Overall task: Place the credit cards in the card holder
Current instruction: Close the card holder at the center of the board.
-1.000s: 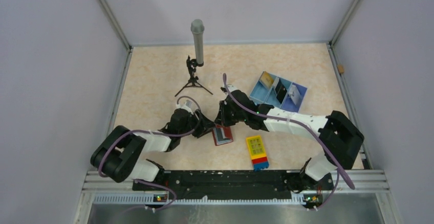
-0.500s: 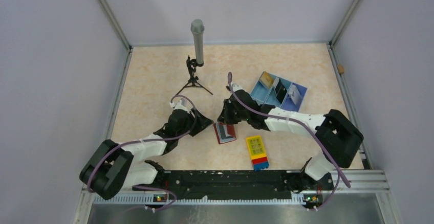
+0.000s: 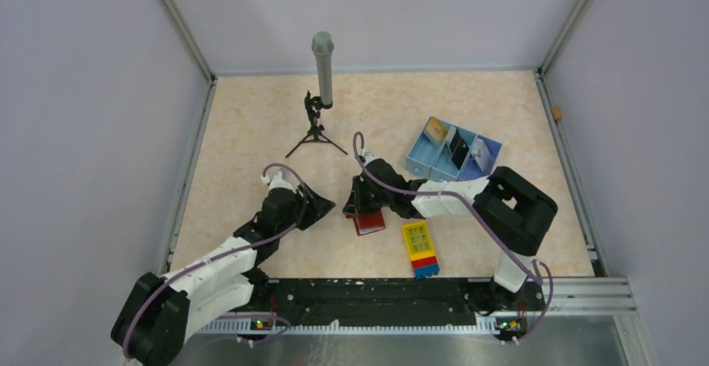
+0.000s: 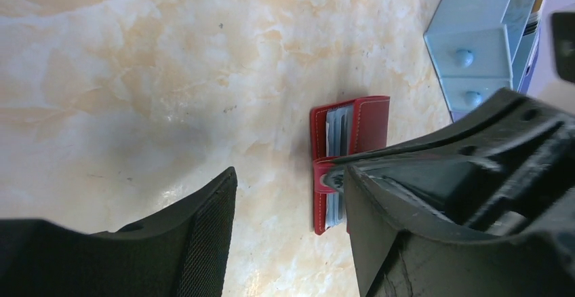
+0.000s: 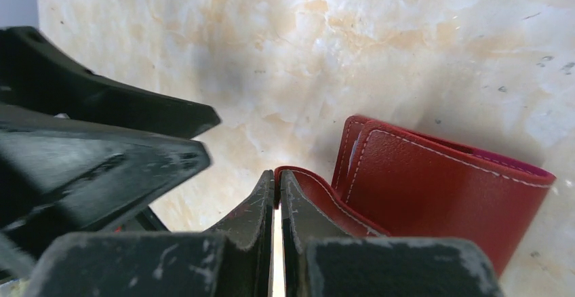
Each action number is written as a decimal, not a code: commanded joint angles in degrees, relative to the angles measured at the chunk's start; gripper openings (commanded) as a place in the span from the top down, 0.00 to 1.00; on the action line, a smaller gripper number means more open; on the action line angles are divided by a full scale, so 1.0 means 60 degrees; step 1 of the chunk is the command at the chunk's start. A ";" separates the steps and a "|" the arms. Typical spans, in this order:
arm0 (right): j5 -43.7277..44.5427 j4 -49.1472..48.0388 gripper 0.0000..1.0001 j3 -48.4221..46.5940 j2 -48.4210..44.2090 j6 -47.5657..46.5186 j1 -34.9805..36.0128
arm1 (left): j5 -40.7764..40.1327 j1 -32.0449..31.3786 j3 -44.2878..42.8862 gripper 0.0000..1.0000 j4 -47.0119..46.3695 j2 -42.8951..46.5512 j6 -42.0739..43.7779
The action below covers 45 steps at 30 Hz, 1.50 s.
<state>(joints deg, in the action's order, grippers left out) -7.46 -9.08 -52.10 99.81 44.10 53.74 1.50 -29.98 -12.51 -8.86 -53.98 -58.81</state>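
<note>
Starting nearest the arm bases, the yellow, red and blue block (image 3: 420, 249) lies just beside the card holder (image 3: 369, 221), which rests half-folded on the table (image 3: 251, 149). The right pincer (image 5: 278, 175) is clamped on its red flap. That thin hold could slip, letting the wallet flop closed. The left pincer (image 4: 286, 175) is spread wide, empty, nearby. Farther back, the credit cards (image 3: 458, 144) stand in the light-blue tray (image 3: 422, 161), none pocketed yet.

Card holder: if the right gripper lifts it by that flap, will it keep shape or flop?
Probably floppy: the card holder looks like soft stitched leather, curving where the right gripper pinches its flap. Thin and likely light, it may slide on the smooth table rather than tip.
</note>
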 commanded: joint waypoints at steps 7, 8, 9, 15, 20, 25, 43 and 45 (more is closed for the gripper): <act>-0.0713 -0.1075 0.92 -0.0022 0.0287 -0.0275 0.0177 | -0.0602 0.0082 -0.0202 0.38 0.1370 0.1222 0.0039; -0.0801 -0.0961 0.88 -0.0087 0.0160 -0.0377 0.0184 | -0.0588 0.0075 -0.0273 0.37 0.1423 0.1253 0.0087; -0.0868 -0.0839 0.84 -0.0164 0.0045 -0.0470 0.0194 | -0.0587 0.0074 -0.0370 0.36 0.1432 0.1253 0.0131; -0.1444 0.0580 0.60 -0.0817 -0.1046 -0.1111 0.0171 | -0.0630 0.0103 -0.0814 0.34 0.2151 0.1280 0.0455; -0.0925 0.2613 0.45 -0.1465 -0.2151 -0.1950 0.0163 | -0.0556 0.0131 -0.1009 0.31 0.2180 0.1263 0.0716; 0.0004 0.3966 0.42 -0.1338 -0.2878 -0.2208 -0.0571 | -0.0310 0.0132 -0.1385 0.29 0.2243 0.0919 0.1262; -0.4200 0.1140 0.51 0.1699 -0.1978 -0.2048 -0.3433 | 0.1293 -0.0163 -0.3188 0.14 0.0942 -0.2428 0.2335; -0.4552 0.0824 0.53 0.1766 -0.1638 -0.1954 -0.3433 | 0.1405 -0.0247 -0.3478 0.12 0.0836 -0.2948 0.2486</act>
<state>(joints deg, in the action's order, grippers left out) -27.88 3.68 -42.37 87.09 31.68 33.71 8.16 -30.52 -28.95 0.51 -67.48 -47.13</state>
